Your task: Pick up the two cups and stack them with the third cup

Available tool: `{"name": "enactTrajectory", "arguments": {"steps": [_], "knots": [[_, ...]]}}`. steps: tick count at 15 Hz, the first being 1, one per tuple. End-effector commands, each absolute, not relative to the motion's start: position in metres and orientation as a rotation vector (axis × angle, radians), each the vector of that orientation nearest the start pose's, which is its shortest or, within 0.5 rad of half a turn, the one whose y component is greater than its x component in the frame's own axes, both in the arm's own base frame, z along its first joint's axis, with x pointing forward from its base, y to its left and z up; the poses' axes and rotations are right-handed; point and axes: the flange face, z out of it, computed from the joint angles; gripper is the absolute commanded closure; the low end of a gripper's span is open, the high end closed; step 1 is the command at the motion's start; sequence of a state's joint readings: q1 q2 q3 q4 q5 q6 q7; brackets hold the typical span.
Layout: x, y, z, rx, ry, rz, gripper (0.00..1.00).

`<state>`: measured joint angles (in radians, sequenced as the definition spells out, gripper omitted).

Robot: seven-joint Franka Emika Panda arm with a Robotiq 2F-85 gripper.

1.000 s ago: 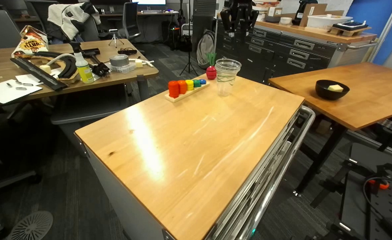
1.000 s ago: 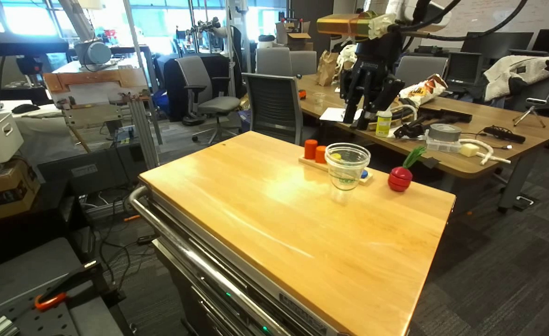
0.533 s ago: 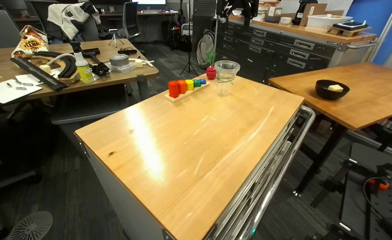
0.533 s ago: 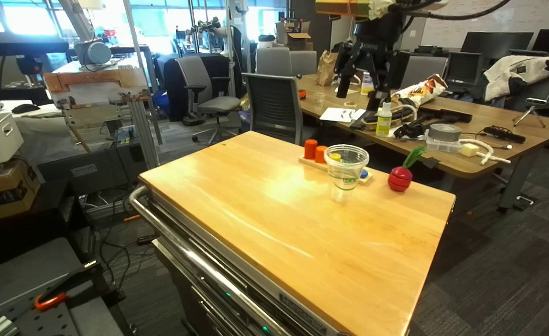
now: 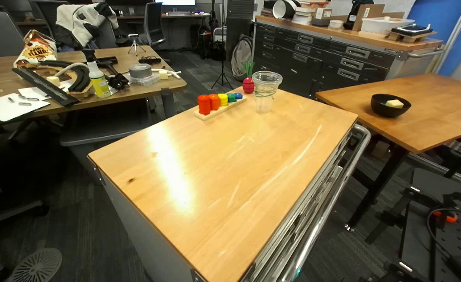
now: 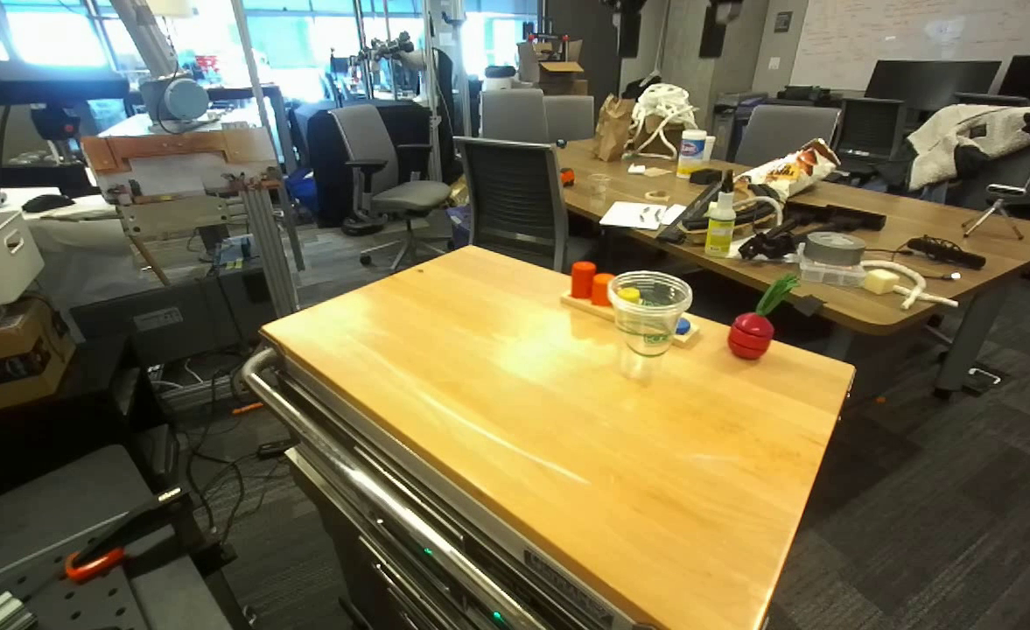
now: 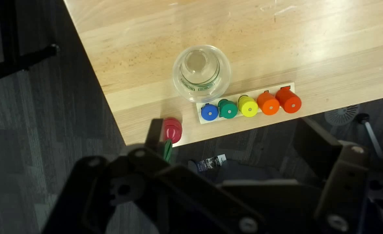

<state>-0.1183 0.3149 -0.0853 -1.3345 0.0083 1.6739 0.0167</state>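
Nested cups (image 6: pixel 650 325), number unclear; end effector (image 6: pixel 670 35) cropped

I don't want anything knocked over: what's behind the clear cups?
In an exterior view, the wooden rack runs behind the clear cups. Its yellow piece shows through them; the stretch past it is hard to make out.

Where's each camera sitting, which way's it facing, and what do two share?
In an exterior view: raised off one end of the wooden top, facing down its length toward the stacked clear cups; no robot part evident.
In an exterior view: raised near the handle rail, facing down across the wooden top; part of the gripper shows at the upper edge.
Wrist view: on the wrist, facing steeply down at the cups; the open gripper spans the lower part.
Both exterior views share the cups, peg toy and handle rail.
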Motion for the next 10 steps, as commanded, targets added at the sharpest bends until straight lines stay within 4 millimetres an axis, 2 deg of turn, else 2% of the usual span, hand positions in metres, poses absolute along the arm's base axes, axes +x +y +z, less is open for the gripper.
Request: {"name": "enactTrajectory", "arguments": {"steps": [1, 4, 6, 7, 10], "knots": [[0.587, -0.109, 0.601, -3.175, 0.256, -0.177, 0.0], [0.55, -0.105, 0.623, -3.146, 0.3, -0.314, 0.0], [0.528, -0.102, 0.631, -3.124, 0.309, -0.358, 0.0], [0.557, -0.109, 0.628, -3.143, 0.304, -0.282, 0.0], [0.534, -0.106, 0.632, -3.135, 0.303, -0.305, 0.0]]}}
